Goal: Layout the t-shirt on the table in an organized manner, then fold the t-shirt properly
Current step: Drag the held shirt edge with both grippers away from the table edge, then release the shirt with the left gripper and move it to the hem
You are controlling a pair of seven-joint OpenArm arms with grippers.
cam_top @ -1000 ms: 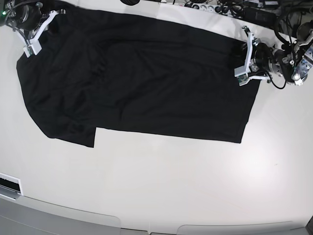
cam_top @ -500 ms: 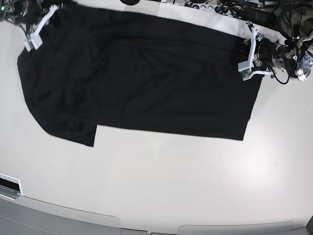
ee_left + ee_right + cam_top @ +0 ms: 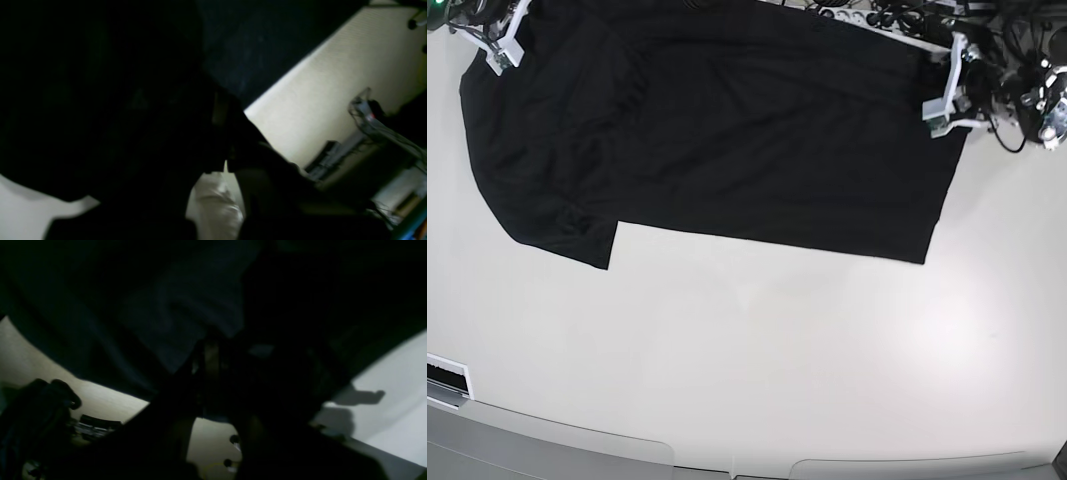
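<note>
Black t-shirt (image 3: 727, 130): spread across far worktop (image 3: 757, 360). Left claw (image 3: 942, 110) and right claw (image 3: 499, 45) clamped closed, apparently pinching its far corners to tension it flat.

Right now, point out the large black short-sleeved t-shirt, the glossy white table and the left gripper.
large black short-sleeved t-shirt (image 3: 747, 130), base view, middle of the body.
glossy white table (image 3: 757, 360), base view, bare near surface.
left gripper (image 3: 939, 112), base view, at its tips.

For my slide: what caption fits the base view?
Both hands, left and right, grip a black t-shirt on the white table.
</note>
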